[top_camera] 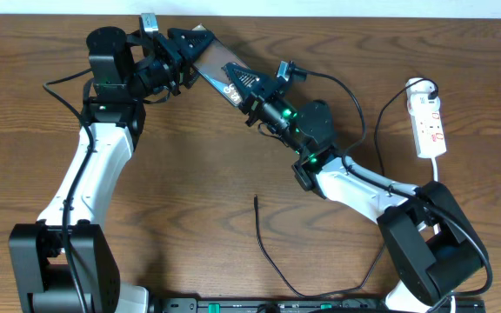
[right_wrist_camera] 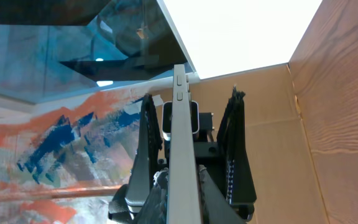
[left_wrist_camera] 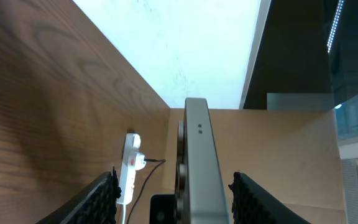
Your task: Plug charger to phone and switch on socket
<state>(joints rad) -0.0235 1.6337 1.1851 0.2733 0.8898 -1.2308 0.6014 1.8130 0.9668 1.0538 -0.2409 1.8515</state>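
Observation:
The phone (top_camera: 218, 68), a dark slab with white lettering, is held in the air between my two grippers at the back middle of the table. My right gripper (top_camera: 249, 87) is shut on its lower end, and in the right wrist view its fingers (right_wrist_camera: 182, 202) press on the phone's thin grey edge (right_wrist_camera: 180, 118). My left gripper (top_camera: 190, 54) is open around the other end. In the left wrist view (left_wrist_camera: 174, 179) there is a gap between its fingers and the phone (left_wrist_camera: 197, 155). The charger's connector tip (top_camera: 257, 200) lies loose on the table. The white socket (top_camera: 430, 126) lies at the right.
The charger's thin black cable (top_camera: 272, 261) curves from its tip toward the front edge and back up to the right. A white plug (top_camera: 428, 87) sits at the far end of the socket, which also shows in the left wrist view (left_wrist_camera: 129, 167). A black bar (top_camera: 303, 304) lines the front edge.

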